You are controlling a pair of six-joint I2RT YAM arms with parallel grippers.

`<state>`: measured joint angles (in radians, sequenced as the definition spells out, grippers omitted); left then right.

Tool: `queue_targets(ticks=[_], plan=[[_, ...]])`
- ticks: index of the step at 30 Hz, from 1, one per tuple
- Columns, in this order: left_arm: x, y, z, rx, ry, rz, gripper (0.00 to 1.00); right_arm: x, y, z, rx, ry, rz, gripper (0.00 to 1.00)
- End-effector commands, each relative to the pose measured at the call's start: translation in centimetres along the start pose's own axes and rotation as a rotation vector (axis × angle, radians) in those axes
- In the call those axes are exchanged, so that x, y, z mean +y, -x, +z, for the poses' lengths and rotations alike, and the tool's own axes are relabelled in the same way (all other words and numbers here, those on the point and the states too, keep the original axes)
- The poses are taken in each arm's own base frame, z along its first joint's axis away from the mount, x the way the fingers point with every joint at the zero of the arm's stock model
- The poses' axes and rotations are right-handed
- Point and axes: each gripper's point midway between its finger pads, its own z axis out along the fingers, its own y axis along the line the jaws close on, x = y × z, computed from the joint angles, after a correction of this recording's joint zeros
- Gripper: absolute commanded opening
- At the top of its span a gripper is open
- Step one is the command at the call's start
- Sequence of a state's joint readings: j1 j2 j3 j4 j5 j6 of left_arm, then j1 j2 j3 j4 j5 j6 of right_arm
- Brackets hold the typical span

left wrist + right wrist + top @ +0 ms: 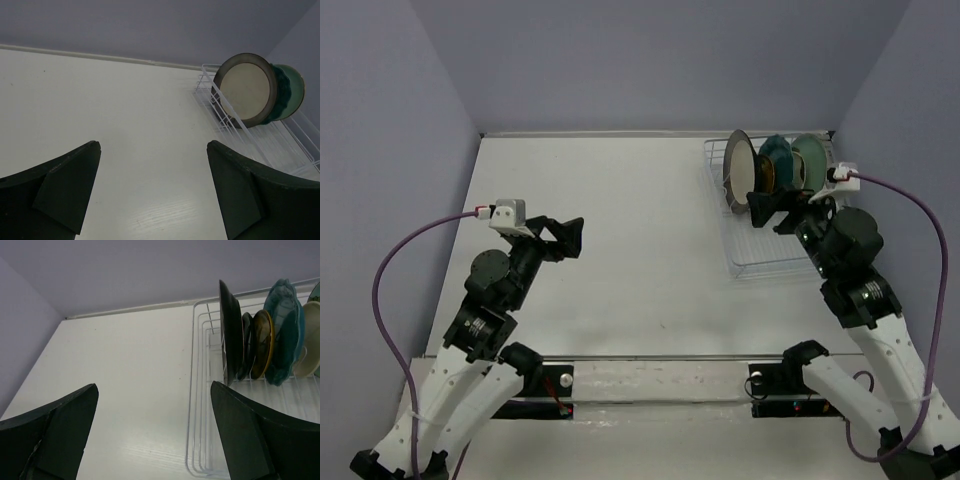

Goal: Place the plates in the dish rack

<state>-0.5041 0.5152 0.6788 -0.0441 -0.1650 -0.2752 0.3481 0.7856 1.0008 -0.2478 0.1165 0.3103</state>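
Observation:
The white wire dish rack [760, 262] stands at the far right of the table. Several plates stand upright in its far end: the grey-rimmed cream plate [740, 168] at the left, then small dark and yellow ones [767, 172], the dark teal one [782, 158] and the pale mint one [812, 160]. In the right wrist view I see the grey-rimmed plate [230, 335] edge-on, the black [246, 346], yellow [262, 342], teal [285, 330] and cream [311, 337] plates. My right gripper [772, 210] hovers open and empty over the rack's near part. My left gripper [575, 238] is open and empty at mid-left.
The rack [260, 145] also shows in the left wrist view, with the grey-rimmed cream plate [246, 89] facing me. Purple walls close the table at the back and sides. The rack's near half holds only bare wires [200, 390].

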Motion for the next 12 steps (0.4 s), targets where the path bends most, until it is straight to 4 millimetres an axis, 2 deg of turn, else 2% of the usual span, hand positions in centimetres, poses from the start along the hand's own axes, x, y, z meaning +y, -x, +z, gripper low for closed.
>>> queue_targets(ticks=[1, 3, 8, 12], plan=[[-1.6, 2.6, -0.1, -0.101, -0.075, -0.031, 0.99, 1.1, 0.4, -3.3, -0.077, 0.095, 0.056, 1.0], [-1.8, 3.6, -0.4, -0.125, -0.082, -0.031, 0.99, 0.9, 1.1, -4.5, -0.119, 0.097, 0.06, 1.0], [-2.4, 6.5, -1.1, -0.194, -0.094, -0.009, 0.99, 0.9, 1.0, -4.8, -0.123, 0.104, 0.042, 1.0], [-2.4, 6.8, -1.1, -0.196, -0.089, 0.0, 0.99, 1.4, 1.2, -4.5, -0.112, 0.121, 0.039, 1.0]])
